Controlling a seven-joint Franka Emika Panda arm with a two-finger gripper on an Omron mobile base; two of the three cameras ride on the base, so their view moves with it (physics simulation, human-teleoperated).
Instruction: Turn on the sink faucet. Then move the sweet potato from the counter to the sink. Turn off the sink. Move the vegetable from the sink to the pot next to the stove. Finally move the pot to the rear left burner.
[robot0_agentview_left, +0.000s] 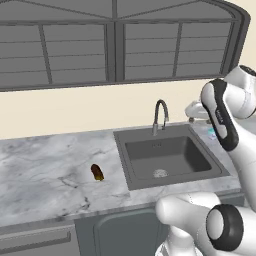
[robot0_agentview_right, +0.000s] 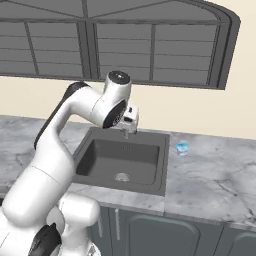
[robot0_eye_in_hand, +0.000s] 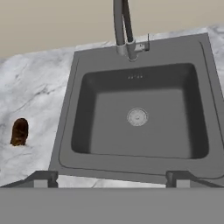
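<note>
Grey marbled counter (robot0_agentview_left: 45, 170) holds a dark square sink (robot0_agentview_left: 131, 171) with a round drain at its middle; a curved metal faucet (robot0_agentview_left: 159, 116) stands at the sink's back rim, its spout arching over the basin; 1 brown sweet potato (robot0_agentview_left: 97, 172) lies on the counter left of the sink, apart from its edge; the white arm reaches over the basin, and its pincer (robot0_eye_in_hand: 111, 179) hangs above the sink's front rim with its 2 dark fingertips (robot0_eye_in_hand: 41, 178) spread wide apart, holding nothing; a small blue object (robot0_agentview_right: 182, 148) sits on the counter right of the sink.
</note>
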